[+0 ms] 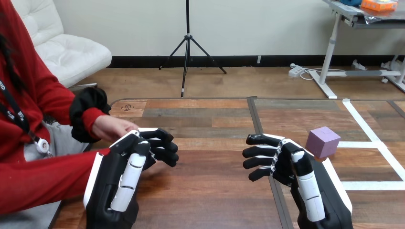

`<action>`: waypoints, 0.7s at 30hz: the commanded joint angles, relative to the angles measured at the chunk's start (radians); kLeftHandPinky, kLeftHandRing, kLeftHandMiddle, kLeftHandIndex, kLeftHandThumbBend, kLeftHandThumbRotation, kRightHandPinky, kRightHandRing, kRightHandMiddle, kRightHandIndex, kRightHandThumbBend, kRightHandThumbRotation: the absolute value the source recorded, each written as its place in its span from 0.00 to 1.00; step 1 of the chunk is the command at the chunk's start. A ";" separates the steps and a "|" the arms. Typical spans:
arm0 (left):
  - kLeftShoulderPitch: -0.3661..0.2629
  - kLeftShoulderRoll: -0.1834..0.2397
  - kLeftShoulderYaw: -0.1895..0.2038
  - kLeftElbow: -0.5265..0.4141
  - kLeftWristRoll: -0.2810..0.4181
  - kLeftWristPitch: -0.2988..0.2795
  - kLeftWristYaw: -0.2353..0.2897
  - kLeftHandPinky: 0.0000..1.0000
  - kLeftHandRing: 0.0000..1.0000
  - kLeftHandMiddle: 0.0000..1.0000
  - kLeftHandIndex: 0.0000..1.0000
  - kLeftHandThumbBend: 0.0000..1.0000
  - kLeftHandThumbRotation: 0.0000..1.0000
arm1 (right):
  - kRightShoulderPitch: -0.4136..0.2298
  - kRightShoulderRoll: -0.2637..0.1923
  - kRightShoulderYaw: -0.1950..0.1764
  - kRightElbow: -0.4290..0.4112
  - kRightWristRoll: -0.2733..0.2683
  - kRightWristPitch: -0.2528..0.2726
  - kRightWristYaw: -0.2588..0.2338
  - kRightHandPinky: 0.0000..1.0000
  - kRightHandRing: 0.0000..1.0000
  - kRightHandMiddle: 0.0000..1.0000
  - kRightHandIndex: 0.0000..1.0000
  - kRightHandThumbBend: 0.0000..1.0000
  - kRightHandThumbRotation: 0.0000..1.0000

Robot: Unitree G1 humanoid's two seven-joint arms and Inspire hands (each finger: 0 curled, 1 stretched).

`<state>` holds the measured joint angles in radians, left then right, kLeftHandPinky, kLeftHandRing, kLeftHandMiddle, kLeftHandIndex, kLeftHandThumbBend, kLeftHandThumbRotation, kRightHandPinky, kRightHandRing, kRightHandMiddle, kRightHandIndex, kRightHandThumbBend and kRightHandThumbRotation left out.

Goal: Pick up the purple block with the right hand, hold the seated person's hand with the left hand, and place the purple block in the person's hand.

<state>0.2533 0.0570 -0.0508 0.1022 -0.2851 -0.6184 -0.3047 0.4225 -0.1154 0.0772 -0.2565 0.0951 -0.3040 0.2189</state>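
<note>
Seeing purple block point(323, 141), matte, cube-shaped, on plank-grain wooden table point(215, 191) just right of right hand point(296, 171); fingers loosely bent, empty; left hand point(125, 171) equally slack, empty, just beside the person's hand point(112, 128), contact unclear.

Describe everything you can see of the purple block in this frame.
The purple block is a plain cube, matte pale purple, possibly foam. It sits flat on the wooden table, turned so one vertical edge faces the camera, showing its top and two sides. It stands in the table's right part, at the white tape lines. Nothing holds it: the right hand, fingers relaxed, is nearer the robot and clear of it.
</note>
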 commanded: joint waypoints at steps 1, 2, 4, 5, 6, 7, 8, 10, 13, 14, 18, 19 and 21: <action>-0.063 -0.012 0.014 -0.033 -0.010 0.002 -0.006 0.44 0.49 0.53 0.54 0.57 0.76 | -0.059 0.007 -0.003 -0.020 -0.008 -0.013 -0.008 0.51 0.60 0.64 0.69 0.77 1.00; -0.063 -0.012 0.014 -0.032 -0.013 0.001 -0.009 0.44 0.49 0.53 0.54 0.57 0.75 | -0.059 0.008 -0.003 -0.020 -0.008 -0.013 -0.009 0.51 0.60 0.64 0.69 0.77 1.00; -0.064 -0.012 0.014 -0.031 -0.017 0.001 -0.012 0.44 0.49 0.53 0.54 0.57 0.75 | -0.059 0.009 -0.003 -0.020 -0.009 -0.014 -0.010 0.51 0.59 0.64 0.69 0.77 1.00; -0.064 -0.012 0.014 -0.030 -0.021 0.001 -0.015 0.44 0.49 0.53 0.54 0.57 0.75 | -0.059 0.010 -0.003 -0.018 -0.010 -0.016 -0.010 0.50 0.59 0.64 0.68 0.77 1.00; -0.065 -0.013 0.015 -0.029 -0.022 0.001 -0.016 0.44 0.49 0.53 0.54 0.57 0.75 | -0.060 0.010 -0.003 -0.016 -0.010 -0.017 -0.010 0.50 0.59 0.63 0.68 0.76 1.00; -0.066 -0.014 0.015 -0.028 -0.023 0.001 -0.017 0.44 0.49 0.53 0.54 0.57 0.75 | -0.061 0.010 -0.004 -0.015 -0.010 -0.018 -0.010 0.49 0.58 0.63 0.68 0.76 1.00; -0.065 -0.013 0.015 -0.029 -0.022 0.002 -0.016 0.44 0.49 0.53 0.54 0.57 0.75 | -0.062 0.010 -0.004 -0.013 -0.011 -0.019 -0.010 0.49 0.58 0.63 0.68 0.76 1.00; -0.064 -0.013 0.016 -0.031 -0.019 0.005 -0.016 0.44 0.49 0.53 0.54 0.57 0.75 | -0.062 0.010 -0.004 -0.011 -0.011 -0.021 -0.010 0.48 0.57 0.63 0.68 0.76 1.00; -0.063 -0.013 0.018 -0.031 -0.013 0.003 -0.015 0.44 0.49 0.53 0.54 0.57 0.75 | -0.063 0.011 -0.004 -0.011 -0.012 -0.022 -0.010 0.47 0.57 0.62 0.68 0.76 1.00; -0.063 -0.013 0.019 -0.031 -0.012 0.001 -0.016 0.44 0.49 0.53 0.54 0.57 0.75 | -0.063 0.012 -0.004 -0.010 -0.011 -0.023 -0.010 0.47 0.57 0.62 0.67 0.76 1.00; -0.063 -0.014 0.021 -0.030 -0.014 0.000 -0.021 0.45 0.49 0.53 0.54 0.58 0.75 | -0.062 0.013 -0.004 -0.010 -0.012 -0.022 -0.011 0.46 0.56 0.62 0.67 0.76 1.00; -0.063 -0.014 0.021 -0.030 -0.015 0.000 -0.023 0.45 0.49 0.53 0.54 0.58 0.76 | -0.062 0.014 -0.004 -0.010 -0.012 -0.021 -0.011 0.46 0.56 0.62 0.67 0.76 1.00; -0.064 -0.016 0.022 -0.031 -0.020 0.001 -0.026 0.45 0.49 0.53 0.54 0.57 0.76 | -0.063 0.013 -0.004 -0.009 -0.014 -0.021 -0.011 0.46 0.56 0.62 0.67 0.76 1.00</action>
<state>0.2532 0.0518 -0.0329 0.1022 -0.2935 -0.6158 -0.3194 0.4217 -0.1146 0.0772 -0.2561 0.0806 -0.3043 0.2174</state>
